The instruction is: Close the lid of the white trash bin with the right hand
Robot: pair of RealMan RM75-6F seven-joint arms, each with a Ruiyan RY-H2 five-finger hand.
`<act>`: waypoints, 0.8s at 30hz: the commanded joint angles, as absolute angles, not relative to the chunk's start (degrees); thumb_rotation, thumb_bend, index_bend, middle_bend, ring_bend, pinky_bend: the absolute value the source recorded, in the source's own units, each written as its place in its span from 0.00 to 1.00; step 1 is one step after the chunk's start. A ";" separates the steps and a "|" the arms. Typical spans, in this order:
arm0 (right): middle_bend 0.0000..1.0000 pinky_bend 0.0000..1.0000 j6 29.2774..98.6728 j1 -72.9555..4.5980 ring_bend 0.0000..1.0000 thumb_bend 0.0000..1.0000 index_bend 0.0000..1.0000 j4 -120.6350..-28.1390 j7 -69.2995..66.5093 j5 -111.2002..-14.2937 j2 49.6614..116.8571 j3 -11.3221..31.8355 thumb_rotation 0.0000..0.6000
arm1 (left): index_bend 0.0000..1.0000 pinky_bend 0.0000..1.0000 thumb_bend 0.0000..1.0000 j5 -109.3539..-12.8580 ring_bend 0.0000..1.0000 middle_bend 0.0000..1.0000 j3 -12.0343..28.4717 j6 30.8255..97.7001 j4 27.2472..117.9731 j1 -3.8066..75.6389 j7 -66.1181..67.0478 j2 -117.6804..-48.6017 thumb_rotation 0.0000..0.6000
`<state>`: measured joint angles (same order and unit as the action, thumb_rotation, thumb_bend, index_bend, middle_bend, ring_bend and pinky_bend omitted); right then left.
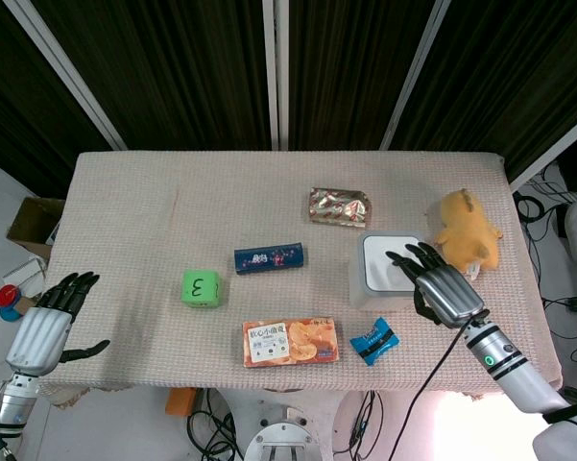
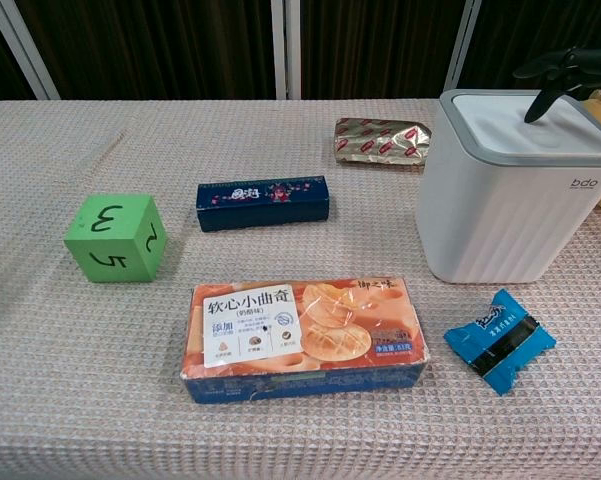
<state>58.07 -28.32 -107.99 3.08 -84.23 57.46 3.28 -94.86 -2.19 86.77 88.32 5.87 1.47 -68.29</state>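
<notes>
The white trash bin [image 1: 379, 279] [image 2: 505, 215] stands on the right side of the table, its lid [image 1: 386, 265] [image 2: 525, 125] lying flat and shut on top. My right hand [image 1: 440, 288] [image 2: 570, 72] is over the lid, fingers spread, fingertips [image 1: 403, 257] touching or just above the lid's surface; it holds nothing. My left hand [image 1: 46, 327] hangs off the table's front left corner with fingers apart and nothing in it.
On the beige cloth lie a green numbered cube [image 1: 201, 287], a dark blue box [image 1: 268, 257], an orange biscuit box [image 1: 290, 342], a blue snack packet [image 1: 373, 340] and a gold foil packet [image 1: 339, 206]. A yellow plush toy [image 1: 466, 230] sits right of the bin.
</notes>
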 commanded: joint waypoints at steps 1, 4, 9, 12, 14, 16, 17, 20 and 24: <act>0.22 0.00 57.96 -28.28 0.00 1.00 0.00 -107.82 3.09 -84.27 57.77 3.05 1.00 | 0.08 0.22 0.00 -94.89 0.06 0.09 -2.19 86.88 88.46 5.81 1.54 -68.22 0.80; 0.22 0.00 57.60 -28.33 0.00 1.00 0.00 -107.78 3.21 -84.20 58.03 2.75 1.00 | 0.08 0.22 0.00 -94.92 0.06 0.09 -2.25 87.01 88.64 5.71 1.64 -68.13 0.80; 0.22 0.00 57.08 -28.40 0.00 1.00 0.00 -107.61 2.70 -83.92 58.48 2.44 1.00 | 0.08 0.22 0.00 -95.03 0.06 0.09 -2.23 87.39 88.92 5.53 1.86 -67.99 0.79; 0.23 0.00 57.01 -28.40 0.00 1.00 0.00 -107.48 2.91 -84.12 58.67 2.21 1.00 | 0.08 0.22 0.00 -95.09 0.06 0.09 -2.28 87.51 89.02 5.44 1.97 -68.01 0.80; 0.23 0.00 57.04 -28.38 0.00 1.00 0.00 -107.51 2.98 -84.16 58.75 2.13 1.00 | 0.08 0.22 0.00 -95.13 0.06 0.09 -2.30 87.52 89.08 5.41 2.08 -67.99 0.80; 0.23 0.00 57.27 -28.31 0.00 1.00 0.00 -107.57 3.16 -84.25 58.79 2.11 1.00 | 0.08 0.22 0.00 -95.15 0.06 0.09 -2.28 87.60 89.16 5.38 2.15 -67.96 0.80; 0.23 0.00 57.58 -28.22 0.00 1.00 0.00 -107.67 3.21 -84.36 58.74 2.16 1.00 | 0.08 0.22 0.00 -95.17 0.06 0.09 -2.27 87.65 89.19 5.36 2.15 -67.93 0.79; 0.21 0.00 60.49 -27.33 0.00 1.00 0.00 -108.36 2.59 -85.71 58.29 2.69 1.00 | 0.08 0.22 0.00 -95.24 0.06 0.09 -2.24 87.85 89.28 5.29 2.20 -67.85 0.80; 0.14 0.00 68.74 -23.61 0.00 1.00 0.00 -108.21 3.87 -88.96 57.08 2.81 1.00 | 0.08 0.22 0.00 -95.18 0.06 0.09 -2.21 88.17 89.12 5.11 1.59 -67.86 0.80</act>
